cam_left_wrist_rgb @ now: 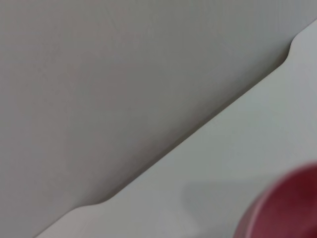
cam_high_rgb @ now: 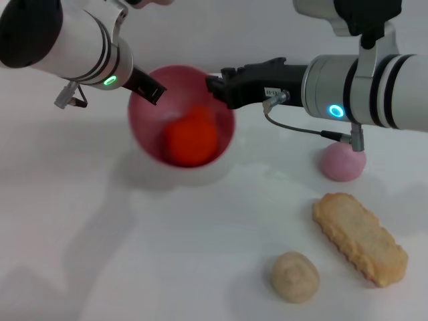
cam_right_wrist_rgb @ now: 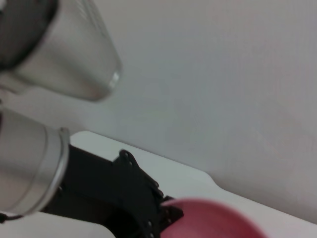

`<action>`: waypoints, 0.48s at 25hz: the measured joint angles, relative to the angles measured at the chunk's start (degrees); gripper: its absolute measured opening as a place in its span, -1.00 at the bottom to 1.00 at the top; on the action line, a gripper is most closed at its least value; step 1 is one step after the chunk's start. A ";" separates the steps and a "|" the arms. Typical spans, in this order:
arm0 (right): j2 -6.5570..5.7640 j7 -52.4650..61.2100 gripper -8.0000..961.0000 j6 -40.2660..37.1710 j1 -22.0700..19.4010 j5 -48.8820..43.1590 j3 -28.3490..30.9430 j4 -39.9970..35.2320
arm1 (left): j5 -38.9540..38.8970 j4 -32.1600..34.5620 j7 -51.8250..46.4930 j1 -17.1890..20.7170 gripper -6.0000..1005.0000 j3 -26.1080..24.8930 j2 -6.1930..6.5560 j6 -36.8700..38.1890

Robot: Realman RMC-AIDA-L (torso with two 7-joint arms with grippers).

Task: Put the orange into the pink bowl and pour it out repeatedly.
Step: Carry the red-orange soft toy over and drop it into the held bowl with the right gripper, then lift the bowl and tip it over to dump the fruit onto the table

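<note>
I can make out a small white label on the right tool (cam_high_rgb: 215, 85), but its print is too small to read. From the head camera, the pink bowl (cam_high_rgb: 148, 137) is tilted toward me, blurred, with the orange (cam_high_rgb: 192, 137) inside it — a glossy orange-red blob low in the bowl. The left tool (cam_high_rgb: 152, 91) is clenched on the bowl's far-left rim; the right tool sits at the right rim, nearly closed. On the table (cam_high_rgb: 200, 254) lie a pale pink ball (cam_high_rgb: 342, 163), a ridged biscuit (cam_high_rgb: 360, 238) and a beige lump (cam_high_rgb: 295, 276). Only the right wrist camera shows the left tool's black body up close — the left wrist camera catches just a corner of the bowl.
</note>
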 joint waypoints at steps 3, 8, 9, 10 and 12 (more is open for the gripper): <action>-0.05 -0.64 -0.64 -1.76 0.06 -0.50 -0.11 0.87 | -0.02 0.05 0.07 -0.11 -0.90 0.00 0.01 0.25; 0.16 -2.55 -0.25 -9.69 -4.37 -8.04 -0.06 -2.53 | -0.08 0.26 0.48 -0.17 -0.90 1.77 0.00 2.38; 0.28 -2.01 -0.12 -11.45 -6.20 -9.77 0.83 -4.12 | -0.09 0.40 0.90 -0.17 -0.90 2.18 -0.02 2.73; 0.33 -1.16 0.01 -12.85 -7.98 -10.95 2.19 -5.82 | -0.06 0.55 1.23 -0.20 -0.90 2.62 -0.02 2.95; 0.43 2.09 0.16 -14.33 -12.14 -12.28 6.53 -9.83 | -0.06 1.23 1.62 -0.36 -0.90 4.38 -0.09 3.80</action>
